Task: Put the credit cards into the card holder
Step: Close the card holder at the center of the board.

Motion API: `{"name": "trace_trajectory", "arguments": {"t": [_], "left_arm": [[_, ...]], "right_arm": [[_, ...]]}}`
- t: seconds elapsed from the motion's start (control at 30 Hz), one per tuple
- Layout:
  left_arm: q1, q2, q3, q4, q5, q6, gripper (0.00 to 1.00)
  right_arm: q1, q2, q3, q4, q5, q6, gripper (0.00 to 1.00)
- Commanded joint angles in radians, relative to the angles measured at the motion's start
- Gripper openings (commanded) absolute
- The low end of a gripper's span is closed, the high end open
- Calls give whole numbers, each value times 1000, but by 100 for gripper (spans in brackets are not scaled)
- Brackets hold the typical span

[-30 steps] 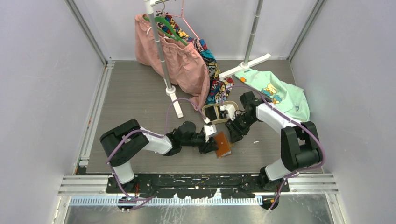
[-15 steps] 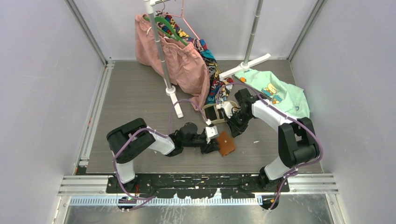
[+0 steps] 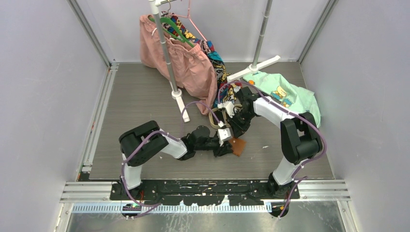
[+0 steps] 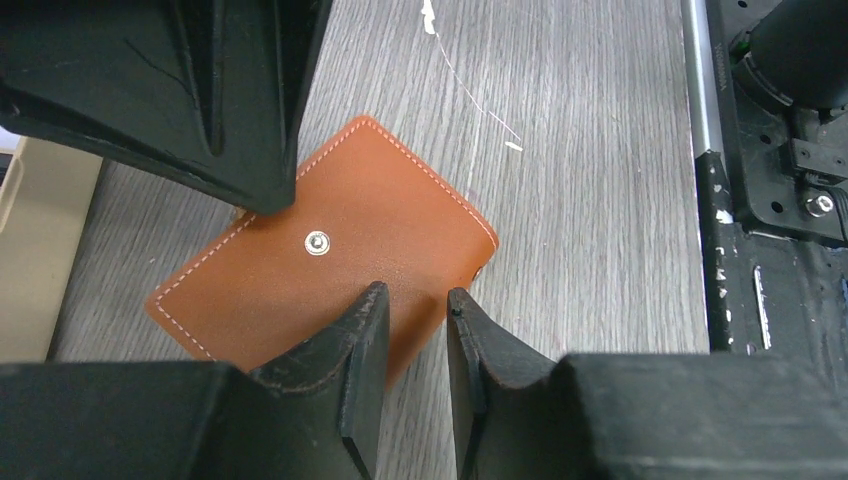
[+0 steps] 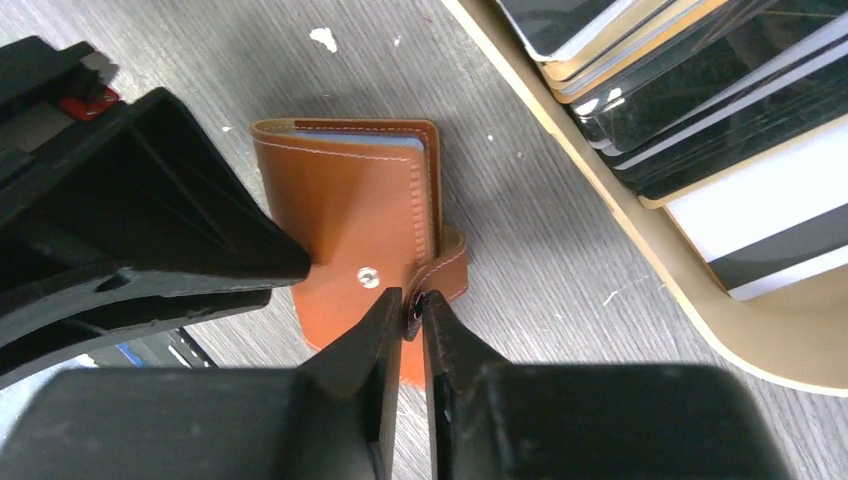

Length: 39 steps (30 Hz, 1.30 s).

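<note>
The tan-brown card holder (image 3: pixel 238 146) (image 4: pixel 400 220) (image 5: pixel 340 200) lies on the grey table between both grippers, folded, with bluish pockets showing at its top edge. My right gripper (image 5: pixel 412 298) (image 3: pixel 236 133) is shut on the snap end of its strap (image 5: pixel 448 270). My left gripper (image 4: pixel 415 300) (image 3: pixel 226 146) stands a little open; its fingertips (image 4: pixel 372 305) sit over the holder's near edge with nothing pinched between them. The credit cards (image 5: pixel 680 90), mostly dark with one whitish, are stacked on edge in a beige tray (image 5: pixel 620 220) just behind the holder, a little to its left.
A pink garment (image 3: pixel 186 60) and patterned cloth hang on a white rack (image 3: pixel 167 48) at the back. A mint shirt (image 3: pixel 290 96) lies at the back right. A second white pole (image 3: pixel 261 34) stands behind. The table's metal rail (image 4: pixel 700 150) runs along the near edge.
My right gripper came in from the right and closed on the holder's strap. The left gripper and the holder shifted slightly to the right and away from the near edge.
</note>
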Motion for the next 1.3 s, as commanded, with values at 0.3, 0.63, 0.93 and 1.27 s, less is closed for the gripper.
{"name": "trace_trajectory", "arguments": {"t": [0.3, 0.63, 0.93, 1.27], "left_arm": [[20, 73, -20, 138, -32, -131, 18], [33, 81, -40, 168, -16, -183, 16], [35, 97, -33, 192, -3, -199, 17], [39, 103, -39, 207, 0, -209, 17]], "right_arm": [[-156, -47, 31, -67, -270, -6, 33], [-166, -224, -172, 122, -333, -458, 53], [-189, -141, -148, 95, -311, -512, 51], [-189, -62, -84, 27, -326, -550, 29]]}}
